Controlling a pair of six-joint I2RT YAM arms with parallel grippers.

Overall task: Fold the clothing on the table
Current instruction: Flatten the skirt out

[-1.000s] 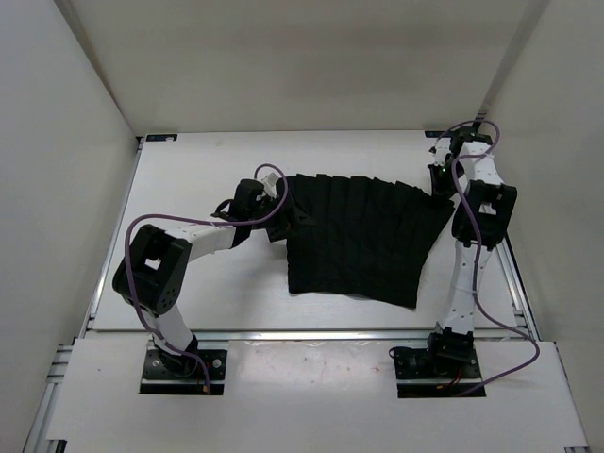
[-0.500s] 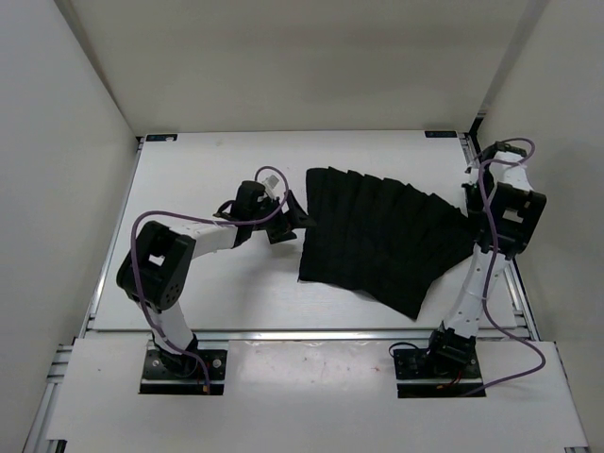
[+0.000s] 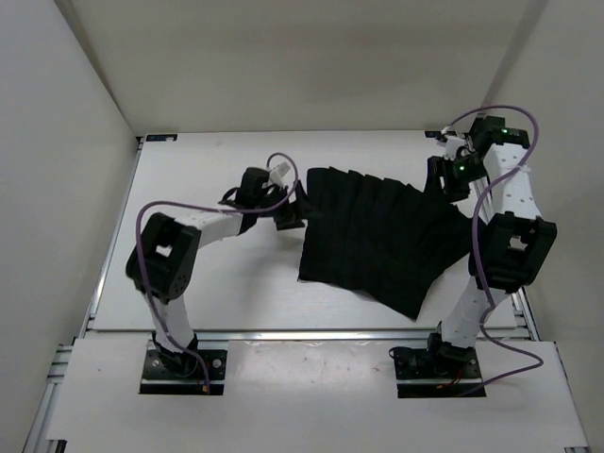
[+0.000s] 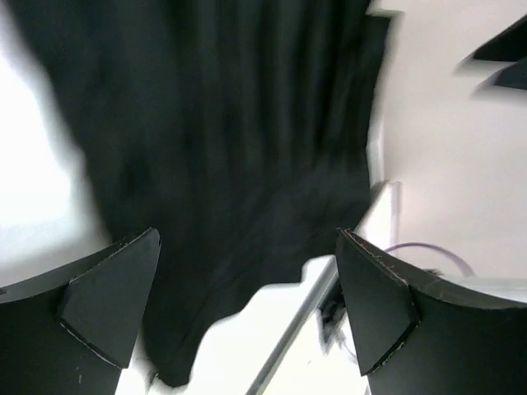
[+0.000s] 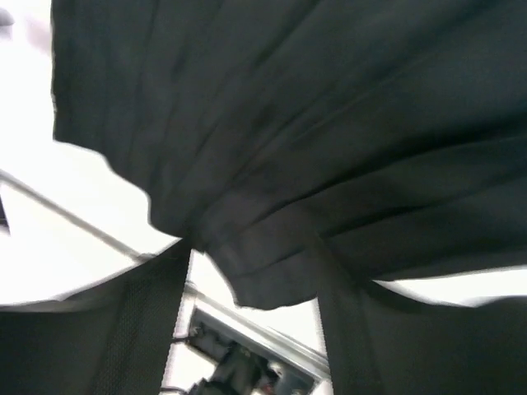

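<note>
The white matte table (image 3: 208, 283) carries the clothing (image 3: 377, 236), which lies flat from the table's centre toward 3 o'clock. It is a soft black fan of pleat-like creases, laid out, I judge, so that an edge can be lifted for a fold. The left gripper (image 3: 288, 209) sits at the garment's 10 o'clock edge with its fingers spread wide on nothing. The right gripper (image 3: 444, 177) hovers over the 2 o'clock corner with its fingers parted (a limp hem corner lies on the table well below them, apparently unpinched).

Top view: high, looking down, whole table (image 3: 217, 283). Wrist views: close, both facing clothing (image 4: 230, 164).
</note>
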